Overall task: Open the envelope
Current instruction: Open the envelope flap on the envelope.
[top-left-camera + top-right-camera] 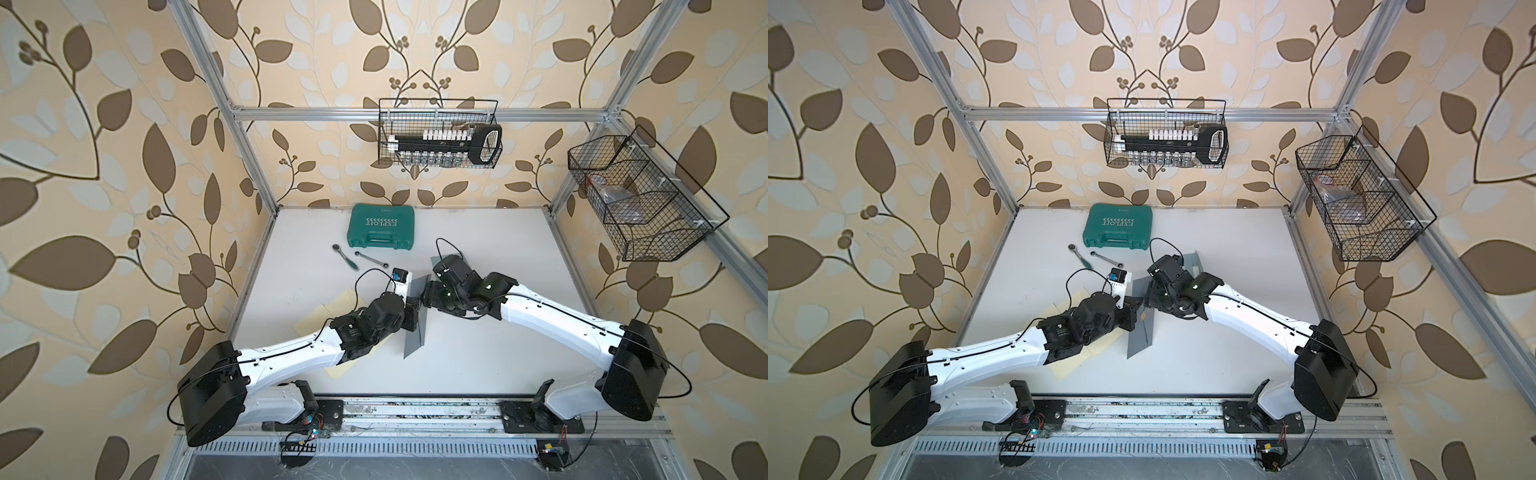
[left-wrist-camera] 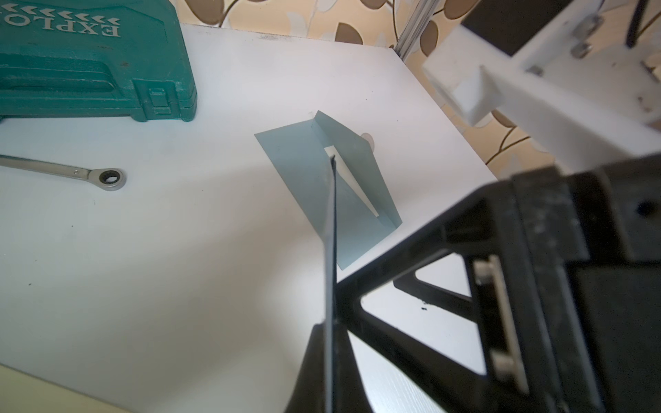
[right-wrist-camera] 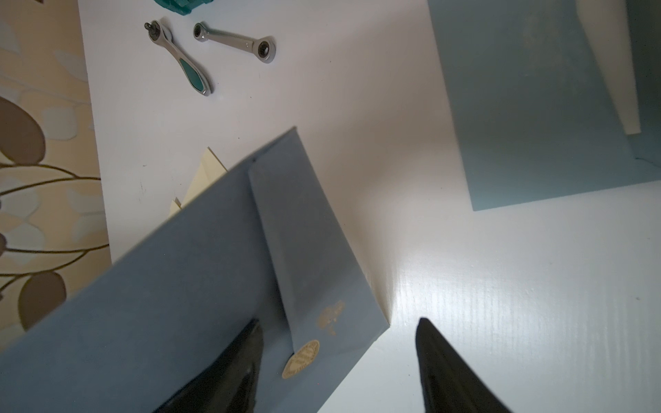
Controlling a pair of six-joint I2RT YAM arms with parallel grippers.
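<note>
Left gripper (image 2: pixel 332 332) clamps the envelope (image 3: pixel 179 286); the wide right gripper (image 3: pixel 339 321) should pinch the flap (image 3: pixel 307 250) beside the seal (image 3: pixel 301 358).

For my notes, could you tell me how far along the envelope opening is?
Done: the left hand grips the envelope by one edge. In hand: the open right hand hovers at the flap. Left: the gold sticker seems to hold that flap shut.

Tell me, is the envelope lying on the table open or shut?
Open: lying envelope has its flap up, pale card showing inside.
</note>
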